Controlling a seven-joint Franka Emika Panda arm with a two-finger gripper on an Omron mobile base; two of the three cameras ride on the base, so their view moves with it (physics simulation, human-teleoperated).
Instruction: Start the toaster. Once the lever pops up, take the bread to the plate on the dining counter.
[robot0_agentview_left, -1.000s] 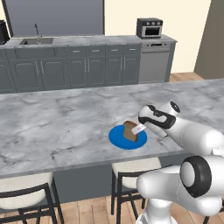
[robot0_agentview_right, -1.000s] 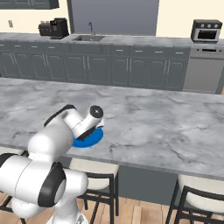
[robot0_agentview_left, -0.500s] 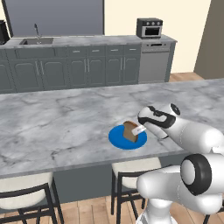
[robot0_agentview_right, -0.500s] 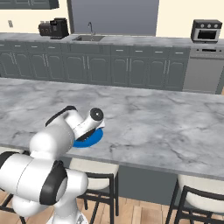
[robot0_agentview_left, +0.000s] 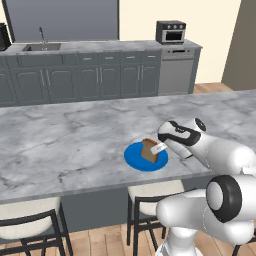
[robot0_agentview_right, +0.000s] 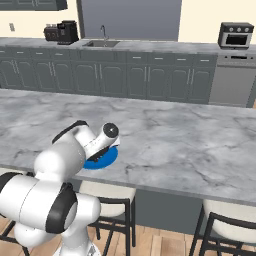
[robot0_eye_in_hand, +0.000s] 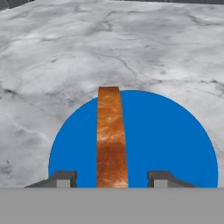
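Observation:
The bread stands on its edge on the blue plate, its crust facing the hand camera. My gripper is open, one fingertip on each side of the slice with blue plate showing in both gaps. From the left base view the gripper reaches in from the right over the bread and plate. The plate lies near the front edge of the dining counter, partly behind my arm in the right base view. The toaster and its lever are out of view.
Stools stand under the counter's near overhang. Across the aisle runs a worktop with a sink, a silver toaster oven and a boxy black appliance.
The jaws have parted and let go of the bread, which stays standing on the plate. The arm has barely moved.

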